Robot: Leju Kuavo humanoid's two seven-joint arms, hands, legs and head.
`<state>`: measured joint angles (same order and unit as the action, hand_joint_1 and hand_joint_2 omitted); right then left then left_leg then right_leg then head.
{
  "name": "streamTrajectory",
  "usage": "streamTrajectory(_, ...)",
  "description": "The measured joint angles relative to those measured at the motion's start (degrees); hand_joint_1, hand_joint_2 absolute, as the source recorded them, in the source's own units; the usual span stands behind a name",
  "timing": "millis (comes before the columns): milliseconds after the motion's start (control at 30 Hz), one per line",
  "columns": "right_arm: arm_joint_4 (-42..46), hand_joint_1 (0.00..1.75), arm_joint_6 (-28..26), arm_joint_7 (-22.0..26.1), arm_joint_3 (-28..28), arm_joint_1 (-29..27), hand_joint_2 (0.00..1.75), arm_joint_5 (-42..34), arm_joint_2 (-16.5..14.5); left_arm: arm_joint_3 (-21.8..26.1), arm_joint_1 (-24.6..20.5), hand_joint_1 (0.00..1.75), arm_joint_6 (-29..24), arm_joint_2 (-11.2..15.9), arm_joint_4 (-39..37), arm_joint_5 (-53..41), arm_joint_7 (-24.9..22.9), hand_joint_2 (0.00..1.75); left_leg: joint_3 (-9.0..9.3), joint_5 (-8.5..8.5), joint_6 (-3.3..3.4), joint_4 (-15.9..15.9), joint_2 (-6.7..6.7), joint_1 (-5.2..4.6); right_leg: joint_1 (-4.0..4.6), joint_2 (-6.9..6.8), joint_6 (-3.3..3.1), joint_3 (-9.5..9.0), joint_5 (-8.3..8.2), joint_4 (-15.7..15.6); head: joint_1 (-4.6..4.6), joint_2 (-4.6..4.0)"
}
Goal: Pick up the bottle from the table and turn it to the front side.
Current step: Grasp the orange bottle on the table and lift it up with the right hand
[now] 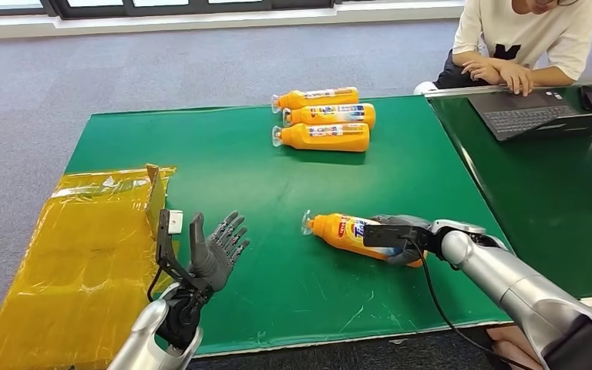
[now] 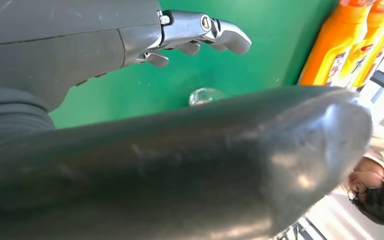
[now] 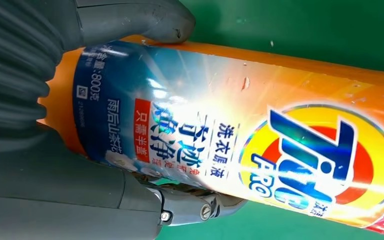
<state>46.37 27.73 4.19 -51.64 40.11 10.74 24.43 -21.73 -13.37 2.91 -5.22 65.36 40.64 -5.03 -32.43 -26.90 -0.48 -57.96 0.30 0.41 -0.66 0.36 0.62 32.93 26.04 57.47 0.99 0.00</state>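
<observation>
Right robot hand [image 1: 402, 237] clamped on orange bottle [image 1: 341, 230] — label "PRO", "800"; left robot hand [image 1: 217, 250] spread, empty.

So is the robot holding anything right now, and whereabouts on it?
Yes: its right hand grips the orange bottle around the bottom end; the left hand holds nothing.

A glossy orange plastic bottle [image 3: 260, 115] with a shiny printed label lies on matt green table covering [image 1: 262, 193], scuffed near the edge; crinkled yellow plastic film [image 1: 69, 262] gleams alongside.

right hand [image 3: 55, 165] | grips orange bottle [image 3: 260, 125] | label showing
</observation>
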Motion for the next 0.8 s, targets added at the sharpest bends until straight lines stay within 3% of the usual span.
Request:
streamTrajectory(233, -3.3, 0.00, -6.5, -1.1, 1.0, -2.5, 1.75, 4.9, -3.6, -0.1, -0.1, 0.00, -0.1, -0.9, -0.7, 1.5, -0.4, 0.00, 1.15, -0.85, -0.12, 0.0, 0.40, 0.27, 0.36, 0.34, -0.25, -1.38, 0.71, -0.3, 0.02, 0.00)
streamTrajectory(600, -4.1, 0.00, -6.8, -0.9, 2.1, -2.4, 1.75, 5.7, -4.5, -0.1, -1.7, 0.00, -0.2, -2.2, -0.2, 1.8, -0.5, 0.00, 1.52, -0.67, -0.18, 0.0, 0.71, 0.30, 0.37, 0.74, -0.18, -1.14, 0.30, -0.2, -0.01, 0.00)
streamTrajectory(633, -4.2, 0.06, -6.9, -1.0, 2.1, -2.5, 1.75, 6.0, -4.6, -0.1, -1.7, 0.00, -0.2, -2.2, -0.3, 1.9, -0.5, 0.00, 1.56, -0.69, -0.17, 0.0, 0.71, 0.30, 0.38, 0.74, -0.18, -1.15, 0.32, -0.3, -0.01, 0.00)
streamTrajectory(767, -4.4, 1.75, -8.6, -2.0, 2.7, -3.3, 1.75, 8.8, -4.9, -0.1, -1.7, 0.00, -0.2, -2.3, -0.2, 2.2, -0.6, 0.00, 1.44, -0.85, -0.11, 0.0, 0.74, 0.30, 0.38, 0.75, -0.13, -1.33, 0.48, -0.3, -0.01, 0.00)
streamTrajectory(800, -4.4, 1.75, -9.3, -2.3, 3.0, -3.7, 1.75, 9.7, -5.0, -0.1, -1.7, 0.00, -0.2, -2.4, -0.1, 2.2, -0.6, 0.00, 1.39, -0.90, -0.10, 0.0, 0.75, 0.30, 0.38, 0.76, -0.14, -1.38, 0.61, -0.3, -0.01, 0.00)
